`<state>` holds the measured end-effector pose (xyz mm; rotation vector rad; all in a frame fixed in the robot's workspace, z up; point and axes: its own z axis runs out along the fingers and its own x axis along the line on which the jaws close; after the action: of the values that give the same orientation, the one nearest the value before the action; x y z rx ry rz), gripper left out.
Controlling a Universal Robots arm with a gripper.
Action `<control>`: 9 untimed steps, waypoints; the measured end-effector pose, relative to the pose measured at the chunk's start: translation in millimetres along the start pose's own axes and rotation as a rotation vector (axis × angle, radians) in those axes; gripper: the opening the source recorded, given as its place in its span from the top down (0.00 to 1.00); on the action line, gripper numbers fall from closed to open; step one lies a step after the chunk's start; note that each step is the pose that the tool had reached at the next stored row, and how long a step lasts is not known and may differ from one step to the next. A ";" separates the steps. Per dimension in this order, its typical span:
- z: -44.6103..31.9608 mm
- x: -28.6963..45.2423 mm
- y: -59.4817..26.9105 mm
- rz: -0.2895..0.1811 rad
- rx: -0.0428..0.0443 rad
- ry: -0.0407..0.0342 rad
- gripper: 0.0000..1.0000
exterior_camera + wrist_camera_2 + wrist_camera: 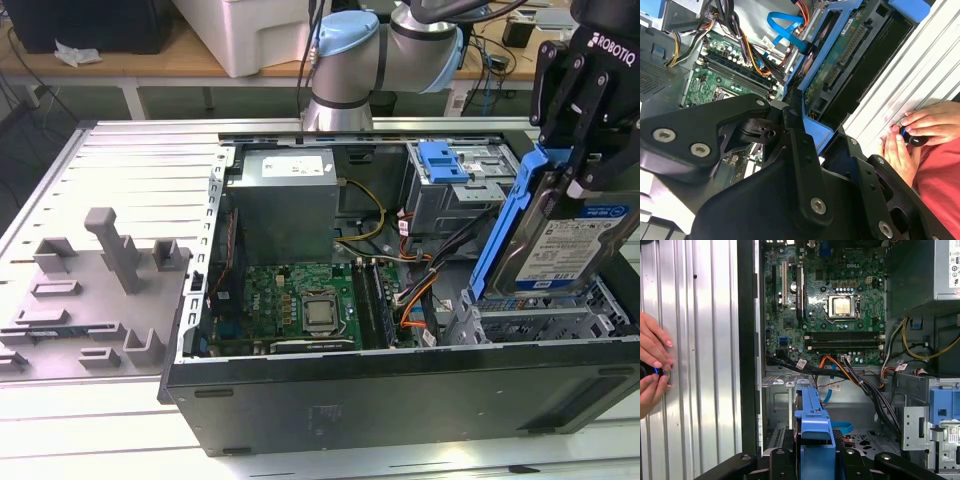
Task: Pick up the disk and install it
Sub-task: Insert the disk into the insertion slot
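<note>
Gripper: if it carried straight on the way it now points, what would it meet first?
Probably the grey drive bay in the case, directly beneath the disk that the gripper holds; depth is unclear.

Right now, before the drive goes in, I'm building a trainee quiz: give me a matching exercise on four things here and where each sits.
Things:
1. the disk
2. power supply
3. motherboard
4. grey fixture

Places:
A. on the table, outside the case
B. green, flat on the case floor
C. clamped in the gripper, over the case
D. grey box at the case's far wall

Pairs: 1-C, 2-D, 3-B, 4-A.
</note>
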<state>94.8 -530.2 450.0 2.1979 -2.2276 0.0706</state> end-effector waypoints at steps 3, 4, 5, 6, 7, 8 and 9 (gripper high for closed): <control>0.5 0.0 0.0 0.000 0.0000 -0.0001 0.64; 0.7 0.0 0.0 0.000 0.0000 -0.0001 0.64; 0.8 0.0 -0.1 0.000 0.0000 0.0000 0.64; 1.0 0.0 -0.1 0.000 0.0000 0.0000 0.64; 1.1 0.0 -0.1 0.000 0.0000 0.0000 0.64; 1.3 0.0 -0.2 0.000 0.0000 -0.0001 0.64; 1.5 0.0 -0.2 0.000 0.0000 -0.0001 0.64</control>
<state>95.0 -530.2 448.5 2.1980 -2.2276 0.0705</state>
